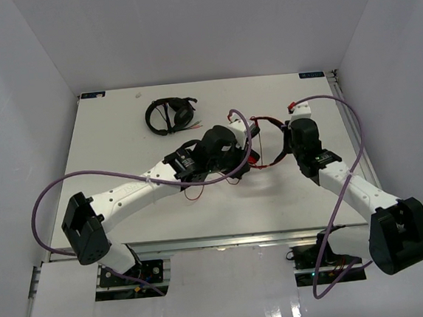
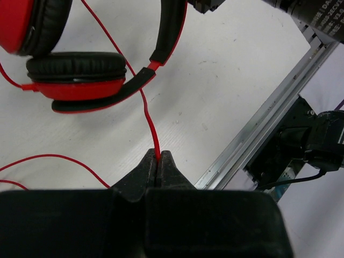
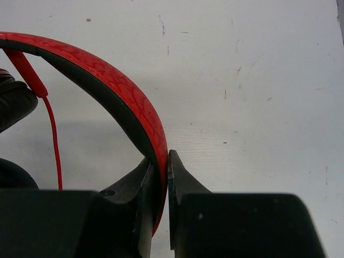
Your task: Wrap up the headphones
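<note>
Holding the red headphones [image 2: 75, 88] above the bench [image 1: 122, 151], right of the black headphones [image 1: 169, 115]: headband [image 3: 118, 86] clamped in the right pincer [image 3: 161, 158], cable [image 2: 146, 110] pinched in the left pincer [image 2: 159, 157]. Probably barely begun: no turns wound yet.

Bright red is shown by the shells of the red over-ear padded headphones [image 2: 75, 88], black by their cushions. Faint darker mottling is carried by the glossy red curved headband [image 3: 107, 80]; the thin red cable [image 2: 152, 129] is plain. Matte black is seen on the left gripper [image 2: 159, 157] and right gripper [image 3: 159, 158]. At upper left of the top view, small all-black headphones [image 1: 169, 115] are set against the flat white tabletop [image 1: 121, 144].
</note>
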Controlling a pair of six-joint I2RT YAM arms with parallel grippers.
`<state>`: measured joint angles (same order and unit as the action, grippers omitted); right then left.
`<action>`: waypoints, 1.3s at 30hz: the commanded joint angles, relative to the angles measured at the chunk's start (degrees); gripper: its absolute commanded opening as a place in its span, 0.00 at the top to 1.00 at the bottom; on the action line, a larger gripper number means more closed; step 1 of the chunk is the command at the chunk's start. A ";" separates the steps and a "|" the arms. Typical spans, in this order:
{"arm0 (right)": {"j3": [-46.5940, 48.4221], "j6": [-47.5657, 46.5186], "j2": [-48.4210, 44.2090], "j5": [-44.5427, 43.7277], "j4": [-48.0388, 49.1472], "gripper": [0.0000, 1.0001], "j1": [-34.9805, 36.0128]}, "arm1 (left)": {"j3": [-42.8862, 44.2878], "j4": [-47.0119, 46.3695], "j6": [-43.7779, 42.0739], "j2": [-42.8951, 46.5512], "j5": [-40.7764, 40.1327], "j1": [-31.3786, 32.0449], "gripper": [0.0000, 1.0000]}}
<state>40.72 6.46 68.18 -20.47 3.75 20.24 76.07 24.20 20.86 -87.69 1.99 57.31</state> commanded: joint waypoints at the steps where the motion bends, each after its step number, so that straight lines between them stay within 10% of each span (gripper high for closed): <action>1: 0.08 -4.41 -2.68 -0.53 8.17 0.92 2.57 | 5.16 4.25 -4.23 -1.03 -1.11 -0.27 1.00; 39: 2.44 -9.89 -2.88 17.75 0.56 0.92 5.34 | 0.31 -0.64 -28.85 2.08 -30.81 -0.36 0.93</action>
<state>39.99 -4.62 66.70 -5.17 3.64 25.43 76.97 27.79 -4.92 -90.32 -22.47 57.21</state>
